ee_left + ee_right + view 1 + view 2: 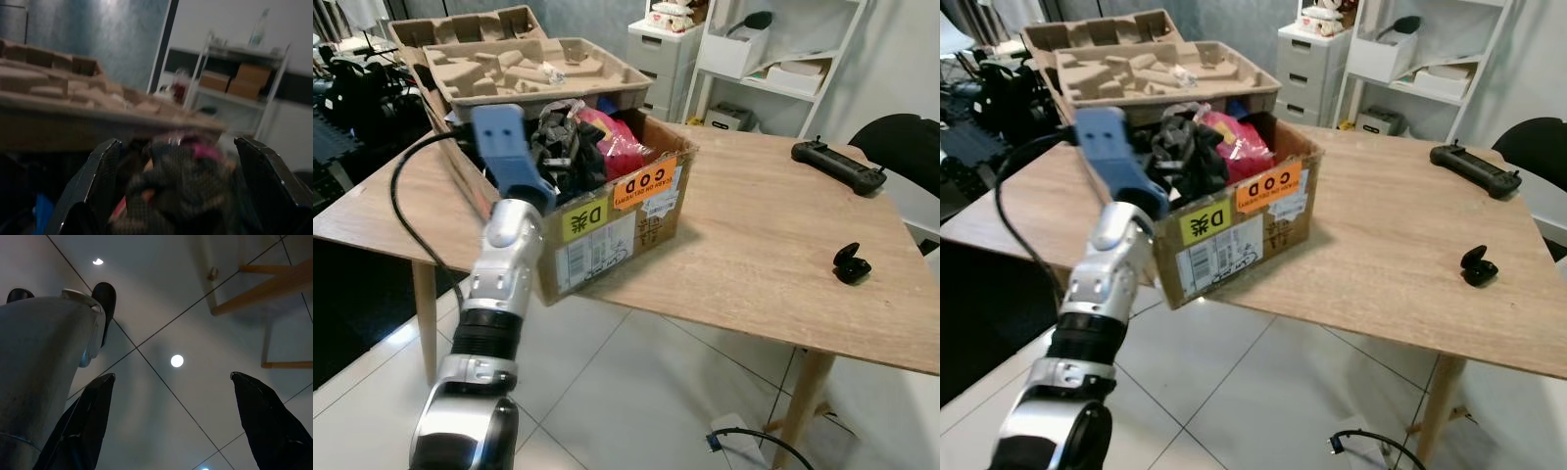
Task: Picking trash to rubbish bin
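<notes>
So from where I'm sitting, the biggest thing in front of me is the light wooden desk (773,245), standing on a white tiled floor (636,392). At its near corner sits the open brown cardboard box (626,220) with an orange "COD" sticker and a yellow label on its front, which I'm treating as the bin. It's stuffed: a crumpled dark mesh-patterned wad of trash (566,147) sits on top at the front, with a pink plastic bag (622,142) just behind it. Two moulded beige pulp-cardboard trays (524,64) lie stacked across the back of the box.

My left arm is stretched forward over the near edge of the box, and the left end effector (176,196) is right at the dark wad. In the left wrist view its two black fingers stand wide apart, with the wad between them but not pinched. It's blurry, so I can't say whether either finger is touching it.

The right end effector (176,416) hangs down at my side over the floor tiles, fingers spread apart, holding nothing.

Further along the desk, well apart from the box, are a black handheld controller (837,164) near the far edge and a small black open earbud case (850,262) closer to me.
</notes>
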Controlling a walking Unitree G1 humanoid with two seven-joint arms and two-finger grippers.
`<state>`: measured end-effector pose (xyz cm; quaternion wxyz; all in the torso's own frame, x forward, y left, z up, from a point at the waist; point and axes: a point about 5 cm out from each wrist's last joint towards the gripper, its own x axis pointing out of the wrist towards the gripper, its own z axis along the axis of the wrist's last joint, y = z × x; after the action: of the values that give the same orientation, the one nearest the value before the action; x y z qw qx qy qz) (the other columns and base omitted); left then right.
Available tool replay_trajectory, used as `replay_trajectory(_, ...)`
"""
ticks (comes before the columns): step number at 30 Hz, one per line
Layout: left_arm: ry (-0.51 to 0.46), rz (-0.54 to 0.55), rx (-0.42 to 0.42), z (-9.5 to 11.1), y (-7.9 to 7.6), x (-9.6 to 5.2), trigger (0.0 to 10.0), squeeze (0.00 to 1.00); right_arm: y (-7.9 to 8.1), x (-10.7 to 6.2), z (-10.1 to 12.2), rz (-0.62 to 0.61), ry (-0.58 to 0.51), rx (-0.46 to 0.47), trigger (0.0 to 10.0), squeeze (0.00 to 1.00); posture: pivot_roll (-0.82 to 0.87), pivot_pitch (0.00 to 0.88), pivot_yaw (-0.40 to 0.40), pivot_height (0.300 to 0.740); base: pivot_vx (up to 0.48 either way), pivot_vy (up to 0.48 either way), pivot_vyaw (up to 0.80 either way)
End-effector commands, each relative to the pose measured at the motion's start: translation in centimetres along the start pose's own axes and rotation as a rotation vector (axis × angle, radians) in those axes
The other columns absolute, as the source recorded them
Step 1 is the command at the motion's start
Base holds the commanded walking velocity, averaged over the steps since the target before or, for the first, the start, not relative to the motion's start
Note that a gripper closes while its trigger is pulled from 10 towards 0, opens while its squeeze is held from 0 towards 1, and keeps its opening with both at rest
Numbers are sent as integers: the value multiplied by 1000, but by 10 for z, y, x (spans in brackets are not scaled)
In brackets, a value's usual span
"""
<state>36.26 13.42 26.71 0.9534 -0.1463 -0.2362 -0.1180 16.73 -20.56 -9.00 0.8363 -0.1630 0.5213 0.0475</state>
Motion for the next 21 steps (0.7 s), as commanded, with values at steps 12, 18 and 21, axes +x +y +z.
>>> replay_trajectory(12, -52, -199, -129, 18, 22, -16, 10000, 0, 2, 0, -6, 10, 18, -7, 10000, 0, -36, 52, -13, 740, 0, 0, 0)
replay_trajectory(18, 65, -553, -233, 9, 28, -62, 10000, 0, 3, -1, -8, 16, 23, -9, 10000, 0, -25, 64, -18, 740, 0, 0, 0)
replay_trajectory(21, 96, -683, -272, 10, 27, -82, 10000, 0, 4, -1, -8, 18, 25, -11, 10000, 0, -25, 65, -17, 740, 0, 0, 0)
